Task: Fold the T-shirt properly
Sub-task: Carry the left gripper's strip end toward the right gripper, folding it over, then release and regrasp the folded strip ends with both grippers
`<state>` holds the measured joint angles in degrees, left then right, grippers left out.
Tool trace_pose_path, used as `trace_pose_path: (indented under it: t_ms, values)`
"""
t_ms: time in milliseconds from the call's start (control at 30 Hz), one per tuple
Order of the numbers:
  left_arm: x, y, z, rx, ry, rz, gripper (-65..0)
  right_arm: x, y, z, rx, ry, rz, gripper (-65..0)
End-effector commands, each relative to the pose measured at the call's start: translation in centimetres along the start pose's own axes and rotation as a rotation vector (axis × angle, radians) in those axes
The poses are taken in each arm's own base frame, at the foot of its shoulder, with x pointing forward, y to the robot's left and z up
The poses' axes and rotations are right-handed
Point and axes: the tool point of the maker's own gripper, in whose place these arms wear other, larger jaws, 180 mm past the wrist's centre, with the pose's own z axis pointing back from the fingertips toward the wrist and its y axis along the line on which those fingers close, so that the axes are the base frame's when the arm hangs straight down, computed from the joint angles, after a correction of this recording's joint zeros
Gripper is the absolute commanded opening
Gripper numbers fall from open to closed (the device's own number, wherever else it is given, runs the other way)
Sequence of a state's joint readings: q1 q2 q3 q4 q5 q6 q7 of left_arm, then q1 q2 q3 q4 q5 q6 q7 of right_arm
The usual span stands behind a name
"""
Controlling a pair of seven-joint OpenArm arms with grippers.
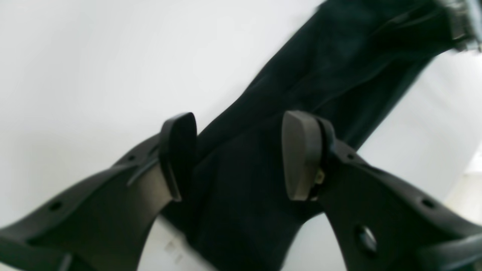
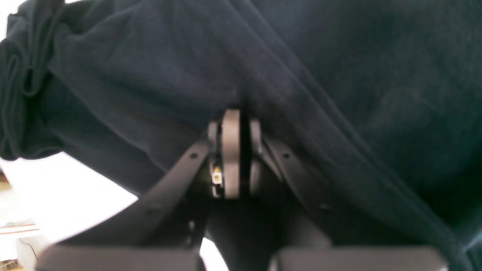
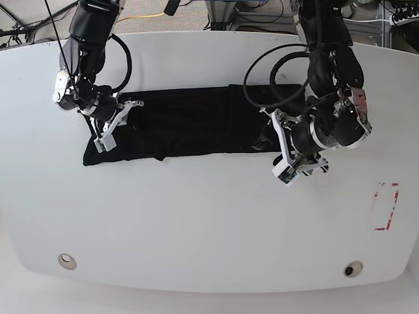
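Observation:
The black T-shirt (image 3: 190,127) lies as a long folded strip across the far half of the white table (image 3: 196,222). At its left end in the base view, my right gripper (image 3: 121,119) is shut, and the right wrist view shows its pads (image 2: 230,150) pressed together with T-shirt (image 2: 339,82) fabric puckered at their tips. My left gripper (image 3: 272,139) hovers at the strip's right end. In the left wrist view this gripper (image 1: 239,156) is open, with the T-shirt (image 1: 331,60) running beneath and between the spread fingers, which do not pinch it.
A red-outlined rectangle (image 3: 385,206) is marked near the table's right edge. Two round fittings (image 3: 65,261) (image 3: 353,269) sit near the front edge. Black cables (image 3: 262,72) loop from the arm over the table's back right.

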<state>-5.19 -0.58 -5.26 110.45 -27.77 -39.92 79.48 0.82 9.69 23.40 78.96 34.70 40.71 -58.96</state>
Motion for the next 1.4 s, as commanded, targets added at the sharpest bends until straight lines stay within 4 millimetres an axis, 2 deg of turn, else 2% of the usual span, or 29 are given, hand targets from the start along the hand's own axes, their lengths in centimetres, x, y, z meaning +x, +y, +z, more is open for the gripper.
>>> trace_pose_path:
  t_ms: [0,67,133,200,300,400,567,633,833,1033,1100,1300,1367]
  values:
    - [-0.7,0.1,0.3,0.008,0.000,-0.013,-31.1,0.8,-0.4,0.9,-0.036,0.019,0.038,-61.7]
    - [-2.2,0.8,0.7,0.036,0.037,-0.016,-31.2,2.0,0.2,1.4,-0.027,-0.006,0.063,-61.7]
    - [-4.0,1.4,0.7,0.057,0.077,-0.021,-31.2,4.5,0.9,1.8,-0.010,-0.053,0.097,-61.5]
    - [-5.3,1.8,0.6,0.063,0.099,-0.016,-31.2,5.6,1.2,1.9,-0.002,-0.053,0.113,-60.1]
    - [-8.6,1.7,0.2,0.051,0.169,0.014,-31.2,6.3,1.7,2.1,0.020,-0.041,0.120,-47.2]
    - [-11.7,1.8,-0.8,0.030,0.231,0.066,-31.2,7.2,0.9,3.3,0.020,-0.092,0.080,-29.3]
    - [-14.5,2.6,-1.5,0.026,0.269,0.106,-31.2,9.1,-0.9,5.7,0.000,-0.185,0.032,-0.5]
    - [-14.8,2.7,-1.7,0.023,0.274,0.114,-31.2,9.6,-2.0,6.7,-0.019,-0.207,0.015,0.0]
    - [-14.5,2.5,-1.7,0.021,0.269,0.106,-31.2,9.8,-7.4,10.0,-0.100,-0.213,-0.083,0.0]
    - [-14.2,2.4,-1.9,0.016,0.261,0.108,-31.2,9.0,-11.6,11.6,-0.122,-0.189,-0.196,0.0]
    - [-13.3,2.5,-2.3,0.015,0.239,0.111,-31.2,8.5,-12.6,11.8,-0.128,-0.187,-0.226,0.0]
    - [-12.2,2.7,-2.6,0.021,0.215,0.111,-31.2,7.1,-13.0,11.5,-0.130,-0.166,-0.257,0.0]
    - [-12.0,2.7,-2.6,0.019,0.208,0.111,-31.2,6.1,-12.3,10.4,-0.106,-0.154,-0.276,0.0]
